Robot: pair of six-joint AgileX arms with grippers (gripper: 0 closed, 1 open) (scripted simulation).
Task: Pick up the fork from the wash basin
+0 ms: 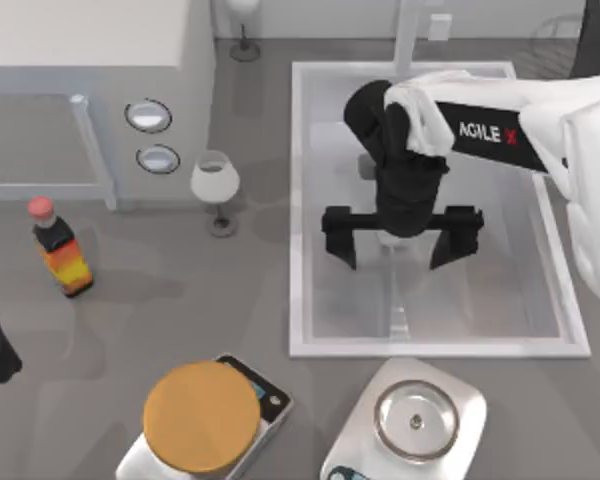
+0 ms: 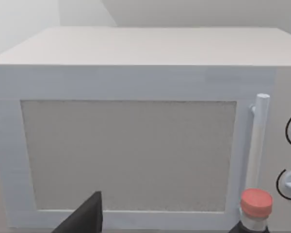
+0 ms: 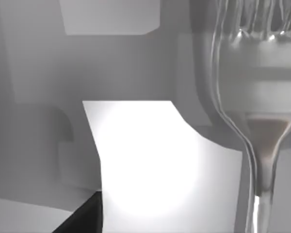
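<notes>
1. Right gripper [image 1: 400,240] hangs over the middle of the basin [image 1: 300,200], fingers spread wide, gripping nothing.
2. Fork [image 3: 254,97] lies in the basin right under it, tines close to the wrist camera.
3. Looks like the reach step; next it should just pinch the handle.
4. Left arm's parked facing the microwave [image 2: 131,145].

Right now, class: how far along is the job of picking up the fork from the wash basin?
Done: the right end effector is down inside the wash basin, fingers spread wide. In hand: lining up on the fork, close before its wrist camera. Left: closing and lifting. The left arm sits parked facing the microwave.
</notes>
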